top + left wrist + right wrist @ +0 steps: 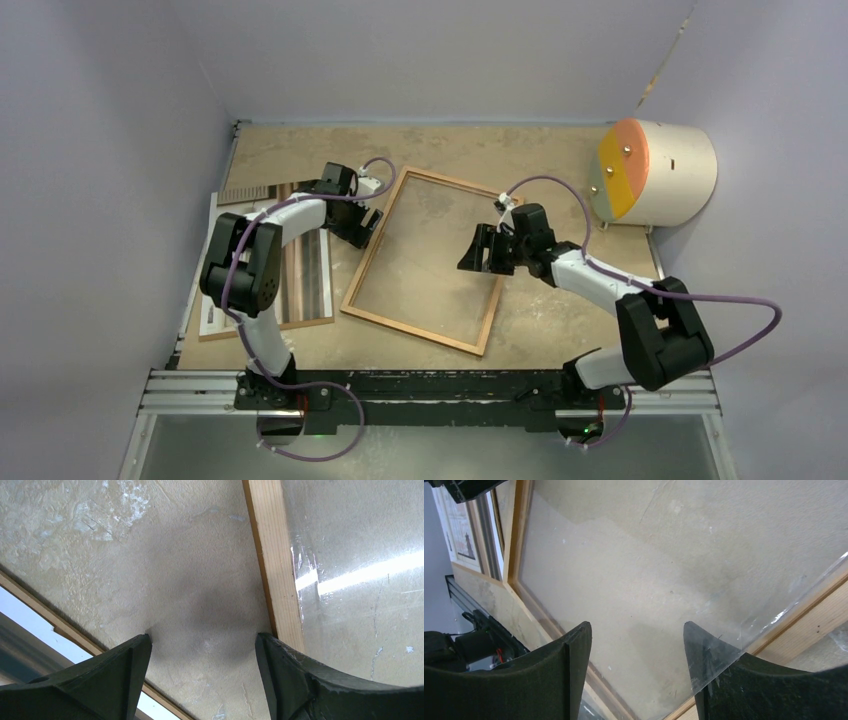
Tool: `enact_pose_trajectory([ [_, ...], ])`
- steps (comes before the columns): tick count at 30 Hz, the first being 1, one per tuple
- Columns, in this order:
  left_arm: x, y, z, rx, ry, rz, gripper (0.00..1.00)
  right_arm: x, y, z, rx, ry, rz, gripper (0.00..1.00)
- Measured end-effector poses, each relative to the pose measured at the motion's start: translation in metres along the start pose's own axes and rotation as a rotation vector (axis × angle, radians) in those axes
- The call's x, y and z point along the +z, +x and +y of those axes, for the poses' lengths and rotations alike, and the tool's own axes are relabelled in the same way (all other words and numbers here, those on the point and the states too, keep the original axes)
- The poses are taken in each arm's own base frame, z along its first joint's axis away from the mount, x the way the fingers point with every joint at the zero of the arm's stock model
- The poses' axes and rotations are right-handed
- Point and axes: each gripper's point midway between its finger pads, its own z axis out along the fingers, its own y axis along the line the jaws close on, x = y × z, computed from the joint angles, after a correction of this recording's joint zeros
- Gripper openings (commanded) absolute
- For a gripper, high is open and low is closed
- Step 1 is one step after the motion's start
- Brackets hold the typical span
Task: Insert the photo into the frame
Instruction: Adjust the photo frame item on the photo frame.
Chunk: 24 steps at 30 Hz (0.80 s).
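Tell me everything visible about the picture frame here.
The frame is a thin rectangle of orange-brown wood, lying flat and askew on the table, a clear pane inside it showing bare tabletop. The open left claw is at its left rail; the open right claw hangs over its right rail, by the pane's edge.

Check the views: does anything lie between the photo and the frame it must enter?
Nothing lies on the strip of bare table between the photo and the frame. The left tool hovers open above that strip. A clear pane covers the frame's opening, one edge overlapping a rail beside the open right tool.
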Motion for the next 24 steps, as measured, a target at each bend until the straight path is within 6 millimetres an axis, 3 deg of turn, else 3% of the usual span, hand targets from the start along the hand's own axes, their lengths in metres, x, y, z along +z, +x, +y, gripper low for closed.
enact_pose_trajectory([
  [9, 0.0, 0.0, 0.0, 0.001, -0.001, -0.002, 0.8, 0.003, -0.009, -0.016, 0.002, 0.099, -0.021, 0.77],
  [24, 0.0, 0.0, 0.0, 0.001, -0.001, -0.005, 0.8, -0.001, -0.019, -0.031, 0.0, 0.207, -0.058, 0.78],
])
